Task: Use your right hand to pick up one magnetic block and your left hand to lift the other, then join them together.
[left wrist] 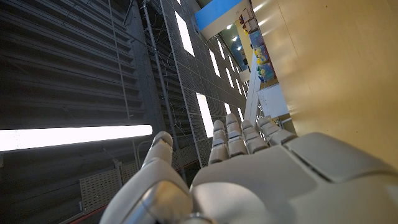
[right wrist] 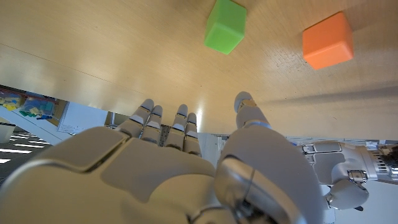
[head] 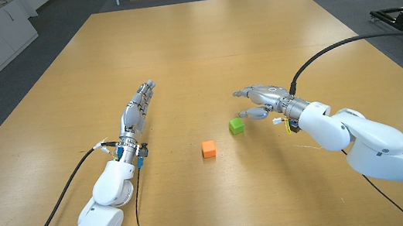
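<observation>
Head view: right hand, fingers spread, near green block; orange block apart; left hand empty, fingers straight together.

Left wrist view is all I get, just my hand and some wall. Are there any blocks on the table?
Observer: Yes, two. A green block and an orange block sit near the table's middle, apart from each other.
Operator: Is the other hand holding one?
Observer: No. The right hand is open beside the green block, fingers spread, touching neither.
Operator: Which block is closer to my hand?
Observer: The orange one lies nearer the left hand, which holds nothing, fingers straight.
</observation>
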Controlling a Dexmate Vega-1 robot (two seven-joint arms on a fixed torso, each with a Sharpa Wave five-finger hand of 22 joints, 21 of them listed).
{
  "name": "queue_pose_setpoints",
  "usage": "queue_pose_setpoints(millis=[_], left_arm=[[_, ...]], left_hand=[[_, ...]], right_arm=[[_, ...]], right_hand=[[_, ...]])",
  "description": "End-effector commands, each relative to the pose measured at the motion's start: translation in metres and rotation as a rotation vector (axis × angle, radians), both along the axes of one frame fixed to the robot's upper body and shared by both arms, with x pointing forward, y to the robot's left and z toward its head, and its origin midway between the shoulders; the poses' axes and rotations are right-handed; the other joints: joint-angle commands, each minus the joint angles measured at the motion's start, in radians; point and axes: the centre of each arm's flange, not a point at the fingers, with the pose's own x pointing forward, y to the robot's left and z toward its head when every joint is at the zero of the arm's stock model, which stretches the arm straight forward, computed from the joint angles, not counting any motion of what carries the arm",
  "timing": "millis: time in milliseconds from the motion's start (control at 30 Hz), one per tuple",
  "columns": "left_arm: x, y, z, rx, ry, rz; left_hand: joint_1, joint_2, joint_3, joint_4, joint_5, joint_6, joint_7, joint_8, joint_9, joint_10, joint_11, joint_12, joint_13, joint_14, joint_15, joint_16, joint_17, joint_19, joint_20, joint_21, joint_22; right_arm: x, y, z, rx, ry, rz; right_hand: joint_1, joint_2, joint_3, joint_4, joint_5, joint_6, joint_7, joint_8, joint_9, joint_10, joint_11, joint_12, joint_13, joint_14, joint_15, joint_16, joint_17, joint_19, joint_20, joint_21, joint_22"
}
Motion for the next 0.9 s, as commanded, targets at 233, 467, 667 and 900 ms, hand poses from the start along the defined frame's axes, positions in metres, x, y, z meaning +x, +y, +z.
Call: queue_pose_setpoints(millis=[233,467,667,900], left_arm=[[-0.0021,-0.0011,0.0011,-0.001,0.0,0.006],[-0.0036,-0.0008,0.0003,-0.008,-0.002,0.01],[-0.0044,-0.0007,0.0011,-0.009,-0.006,0.009],[-0.0051,-0.0017,0.0017,-0.003,-0.008,0.005]], left_hand=[[0.01,-0.002,0.008,-0.005,0.005,0.007,-0.003,-0.004,0.006,0.007,0.001,-0.004,0.002,0.009,-0.008,-0.003,0.004,0.007,-0.062,0.0,0.004],[0.01,-0.002,0.009,-0.005,0.006,0.008,-0.004,-0.005,0.006,0.007,-0.001,-0.005,0.002,0.01,-0.008,-0.003,0.004,0.007,-0.061,0.0,0.004],[0.011,-0.002,0.01,-0.005,0.006,0.009,-0.003,-0.005,0.006,0.007,-0.002,-0.006,0.002,0.009,-0.009,-0.004,0.004,0.007,-0.061,0.0,0.004],[0.012,-0.001,0.011,-0.006,0.006,0.008,-0.005,-0.007,0.006,0.007,-0.001,-0.007,0.003,0.01,-0.008,-0.004,0.004,0.007,-0.061,0.0,0.004]], right_arm=[[0.0039,0.0091,-0.0064,-0.051,0.003,0.025],[0.0033,0.0122,-0.0085,-0.075,0.004,0.028],[0.0014,0.013,-0.0085,-0.093,0.01,0.024],[0.0,0.0144,-0.0125,-0.115,0.021,0.018]], right_hand=[[0.024,0.0,0.009,-0.001,0.009,-0.008,-0.008,-0.007,0.005,0.001,-0.01,0.0,0.006,0.011,-0.006,0.001,0.003,0.004,-0.004,-0.001,0.001],[0.033,0.0,0.013,-0.002,0.012,-0.009,-0.011,-0.008,0.005,0.001,-0.014,0.0,0.006,0.012,-0.007,0.0,0.003,0.004,-0.005,-0.002,0.001],[0.04,0.0,0.016,-0.003,0.013,-0.009,-0.012,-0.008,0.005,0.001,-0.015,0.0,0.007,0.014,-0.009,0.001,0.002,0.006,-0.006,-0.003,0.001],[0.048,-0.001,0.019,-0.003,0.015,-0.013,-0.013,-0.009,0.006,0.0,-0.017,0.0,0.007,0.014,-0.009,0.0,0.002,0.006,-0.007,-0.004,0.001]])
